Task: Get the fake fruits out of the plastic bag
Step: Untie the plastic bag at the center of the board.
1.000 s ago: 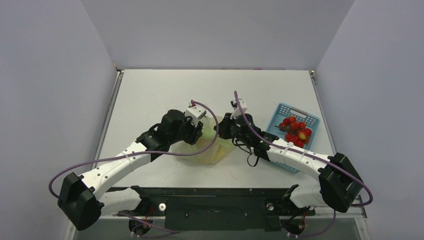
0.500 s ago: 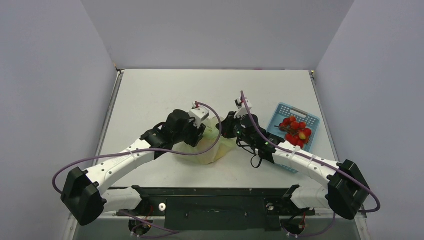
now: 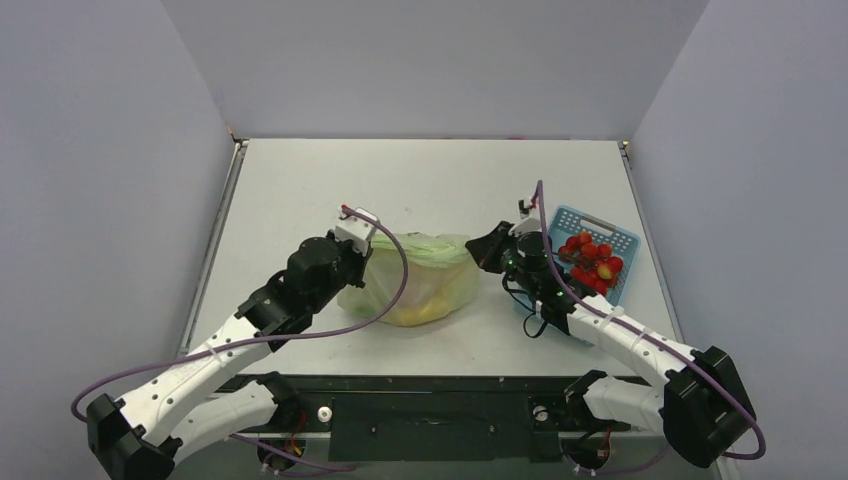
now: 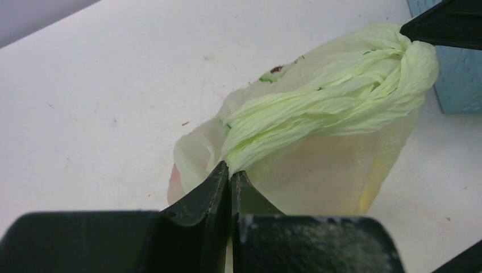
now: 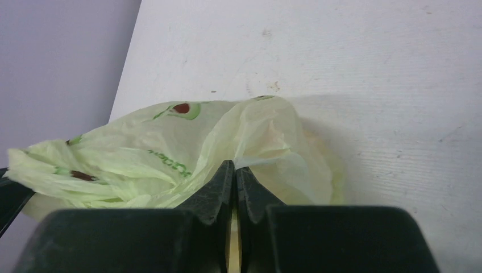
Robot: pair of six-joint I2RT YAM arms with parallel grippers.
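The pale yellow-green plastic bag (image 3: 418, 280) lies mid-table, stretched between my two grippers. My left gripper (image 3: 358, 256) is shut on the bag's left end; in the left wrist view (image 4: 230, 170) its jaws pinch the twisted handle (image 4: 318, 108). My right gripper (image 3: 482, 250) is shut on the bag's right end, jaws closed on a fold (image 5: 234, 165). Yellow and reddish fake fruits (image 3: 425, 308) show dimly through the bag (image 4: 341, 170). More red fruits (image 3: 592, 260) lie in the blue basket.
The blue lattice basket (image 3: 582, 222) stands right of the bag, behind my right arm. Its corner shows in the left wrist view (image 4: 460, 79). Grey walls close in the table on three sides.
Both grippers have moved apart, left to the left and right to the right, pulling the bag's top out wide. The bag now lies stretched between them.
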